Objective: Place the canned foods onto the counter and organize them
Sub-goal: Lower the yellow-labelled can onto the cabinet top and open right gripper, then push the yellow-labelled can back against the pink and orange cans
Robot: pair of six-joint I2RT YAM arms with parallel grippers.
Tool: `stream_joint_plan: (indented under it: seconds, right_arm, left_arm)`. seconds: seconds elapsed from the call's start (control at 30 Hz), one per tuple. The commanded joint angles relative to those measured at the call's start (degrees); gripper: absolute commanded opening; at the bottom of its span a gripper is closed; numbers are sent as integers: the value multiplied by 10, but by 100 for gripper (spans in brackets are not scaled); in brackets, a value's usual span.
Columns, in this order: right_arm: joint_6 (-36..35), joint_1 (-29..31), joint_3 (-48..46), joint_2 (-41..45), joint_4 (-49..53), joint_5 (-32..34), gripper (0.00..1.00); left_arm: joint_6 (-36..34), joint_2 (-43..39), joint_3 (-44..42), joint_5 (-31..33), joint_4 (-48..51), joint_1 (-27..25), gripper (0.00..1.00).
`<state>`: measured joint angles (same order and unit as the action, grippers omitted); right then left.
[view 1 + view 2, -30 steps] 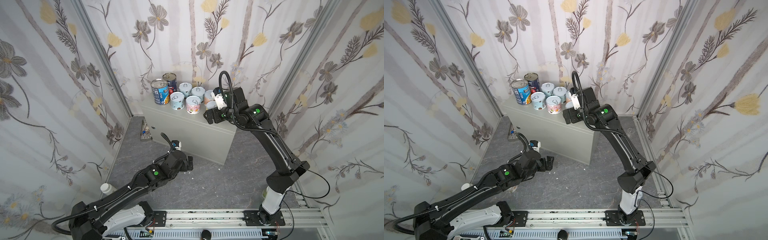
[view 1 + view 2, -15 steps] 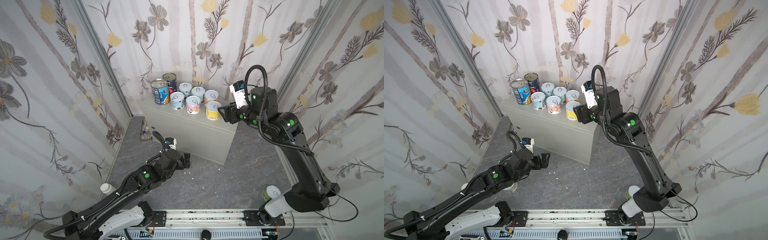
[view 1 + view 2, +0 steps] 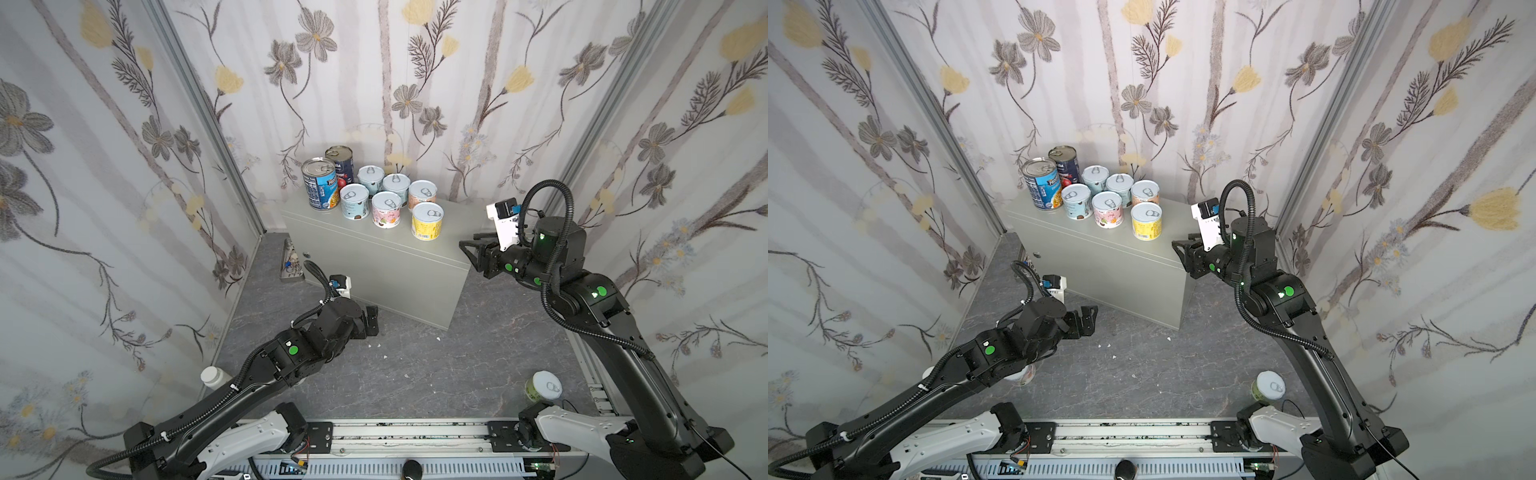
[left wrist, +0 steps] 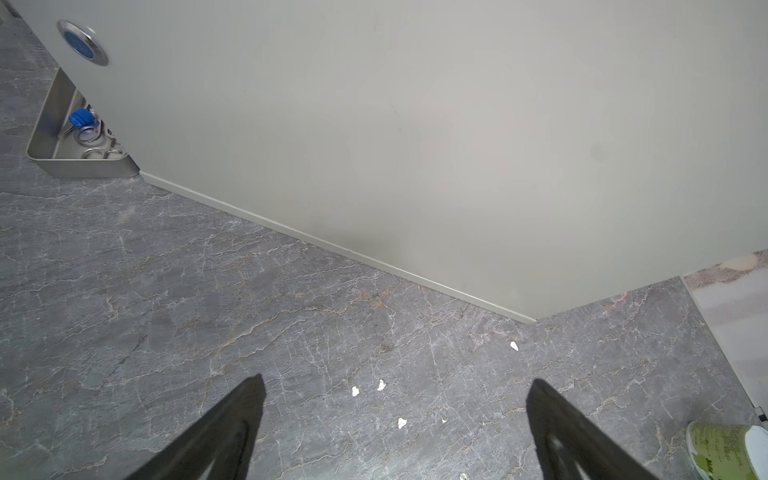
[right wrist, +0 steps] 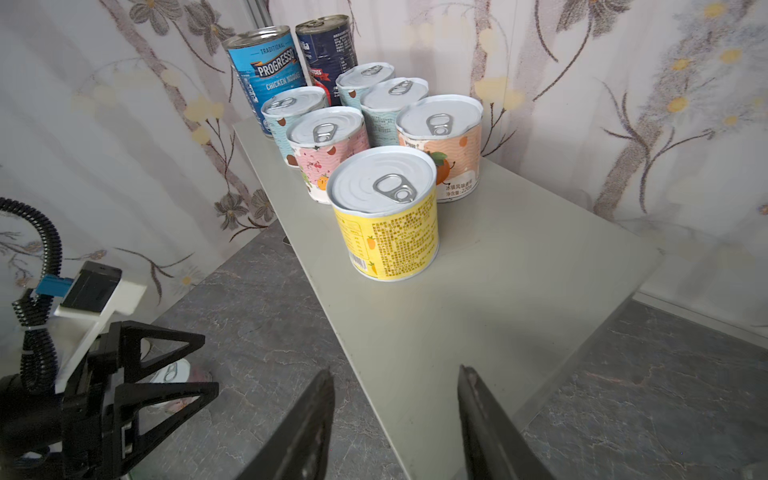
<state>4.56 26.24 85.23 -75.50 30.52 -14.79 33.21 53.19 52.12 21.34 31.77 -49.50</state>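
Observation:
Two tall cans, blue (image 3: 319, 183) and navy (image 3: 340, 160), stand at the left back of the grey counter (image 3: 457, 226). Several short pull-tab cans stand beside them, the yellow one (image 3: 427, 220) (image 5: 388, 216) nearest the front. My right gripper (image 3: 467, 249) (image 5: 395, 374) hovers off the counter's right end. Its jaws are narrowly apart with nothing between them. A green short can (image 3: 543, 386) (image 4: 727, 451) stands on the floor near the right arm's base. My left gripper (image 3: 372, 320) (image 4: 395, 386) is wide open and empty, low over the floor before the counter's front. Another short can (image 3: 1023, 374) sits under the left arm.
A white pill bottle (image 3: 214, 376) stands on the floor at the left wall. A metal tray (image 3: 291, 262) with small items lies by the counter's left corner. White crumbs (image 4: 380, 384) dot the dark marbled floor. Flowered walls enclose three sides.
My right gripper has pulled back from the cans to the counter's right end, leaving the yellow can standing there, and its jaws have narrowed. The left arm has shifted slightly.

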Motion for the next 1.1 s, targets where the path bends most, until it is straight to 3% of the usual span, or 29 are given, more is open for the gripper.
stream_joint_plan:
  seconds: [0.0,0.33,1.07]
  right_arm:
    - [-22,-4,-12,-9,-61,-53,53]
    - [-19,-5,-25,-74,-128,-89,54]
    - [-33,-1,54,-184,-126,-100,55]
  left_arm:
    - [-8,5,8,25,-1,1,100]
    - [-31,11,7,48,-6,1,100]
    - [-48,7,-9,32,-24,1,100]
